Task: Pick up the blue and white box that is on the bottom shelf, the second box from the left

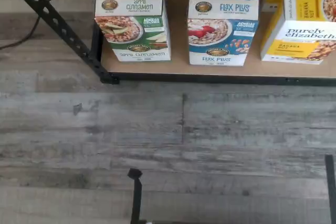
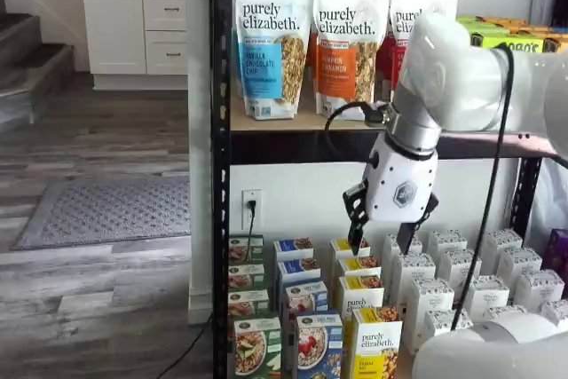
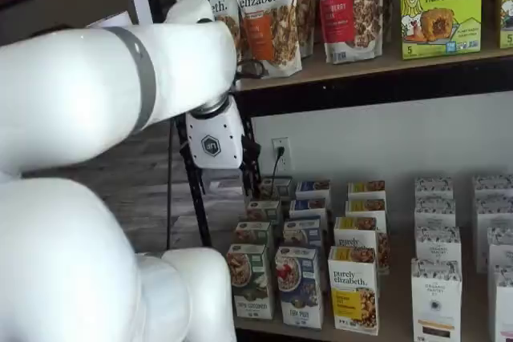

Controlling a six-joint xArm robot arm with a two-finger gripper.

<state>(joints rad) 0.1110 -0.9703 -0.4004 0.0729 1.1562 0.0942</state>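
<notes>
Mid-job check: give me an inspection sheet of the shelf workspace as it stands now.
Surface: tan board of the bottom shelf, stocked with rows of boxes.
Job's things: upright blue and white cardboard box lettered "Flax Plus", at the front of its row, untouched.
Clutter: green and white "Apple Cinnamon" box on one side, yellow "purely elizabeth" box on the other; white boxes further along; granola bags on the shelf above.
Grippers: white-bodied gripper hangs above the rows, holding nothing; jaws wide open.
Cables: black cable along the arm; a plug in the wall outlet.
Surroundings: grey wood-plank floor, grey rug, white cabinets.
</notes>
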